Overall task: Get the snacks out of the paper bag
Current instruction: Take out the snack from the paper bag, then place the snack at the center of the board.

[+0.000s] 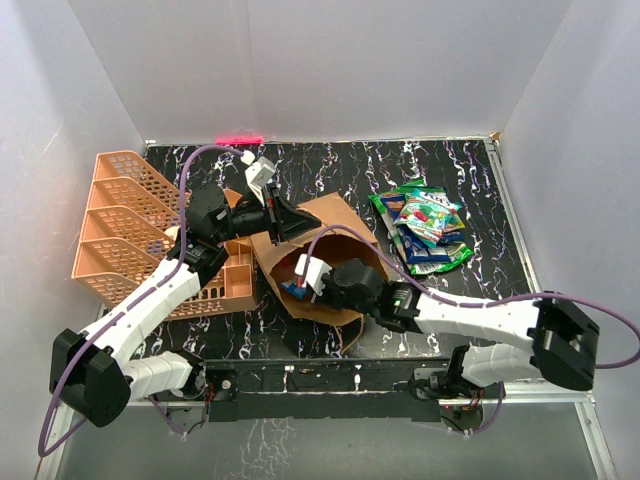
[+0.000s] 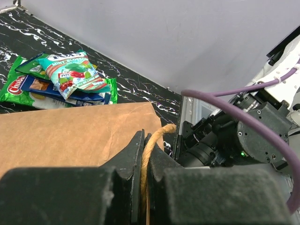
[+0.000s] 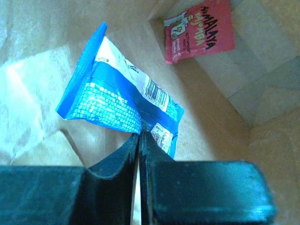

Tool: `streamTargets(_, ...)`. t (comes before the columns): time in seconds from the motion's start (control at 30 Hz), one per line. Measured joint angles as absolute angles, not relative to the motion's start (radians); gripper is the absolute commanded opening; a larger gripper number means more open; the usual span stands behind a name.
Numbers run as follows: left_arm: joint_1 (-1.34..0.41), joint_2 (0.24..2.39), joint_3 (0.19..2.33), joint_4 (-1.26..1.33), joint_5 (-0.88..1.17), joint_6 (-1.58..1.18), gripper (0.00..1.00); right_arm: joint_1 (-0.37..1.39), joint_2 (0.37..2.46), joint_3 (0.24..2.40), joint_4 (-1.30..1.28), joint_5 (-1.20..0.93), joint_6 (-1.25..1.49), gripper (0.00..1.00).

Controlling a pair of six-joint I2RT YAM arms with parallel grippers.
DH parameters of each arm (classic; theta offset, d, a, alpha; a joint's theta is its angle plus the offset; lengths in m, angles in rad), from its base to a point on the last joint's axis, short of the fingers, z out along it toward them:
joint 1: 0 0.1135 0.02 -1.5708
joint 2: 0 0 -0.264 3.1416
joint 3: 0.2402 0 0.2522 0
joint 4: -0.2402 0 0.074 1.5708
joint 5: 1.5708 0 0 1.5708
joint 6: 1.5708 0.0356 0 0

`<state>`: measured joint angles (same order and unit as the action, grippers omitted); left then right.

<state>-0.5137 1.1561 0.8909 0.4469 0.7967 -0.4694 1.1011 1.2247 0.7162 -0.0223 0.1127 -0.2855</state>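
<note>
The brown paper bag (image 1: 325,225) lies open mid-table. My left gripper (image 2: 144,140) is shut on its twisted paper handle (image 2: 154,140) at the bag's far rim (image 1: 285,220). My right gripper (image 3: 139,136) is inside the bag's mouth (image 1: 305,275), shut on the edge of a blue snack packet (image 3: 117,103). A pink-red packet (image 3: 199,30) lies deeper on the bag's floor. Several green and blue packets (image 1: 425,225) are piled on the table to the right; they also show in the left wrist view (image 2: 61,77).
An orange lattice organizer (image 1: 130,225) stands at the left, close behind my left arm. The black marbled table (image 1: 330,165) is walled in white on three sides.
</note>
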Motion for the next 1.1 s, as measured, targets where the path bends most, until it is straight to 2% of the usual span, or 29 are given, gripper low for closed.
streamTargets(0.37, -0.514, 1.166, 0.894, 0.407, 0.774, -0.436, 0.0, 1.111, 1.007, 0.712, -0.199, -0.071, -0.186, 0.07)
streamTargets(0.77, -0.501, 1.174, 0.907, 0.357, 0.733, -0.4, 0.0, 1.112, 0.857, 0.965, -0.442, -0.243, 0.152, 0.07)
streamTargets(0.93, -0.497, 1.182, 0.907, 0.35, 0.723, -0.398, 0.0, 1.113, 0.764, 1.045, -0.436, -0.202, 0.245, 0.07)
streamTargets(1.1, -0.497, 1.191, 0.908, 0.34, 0.72, -0.395, 0.0, 1.113, 0.736, 1.14, -0.422, -0.008, 0.261, 0.07)
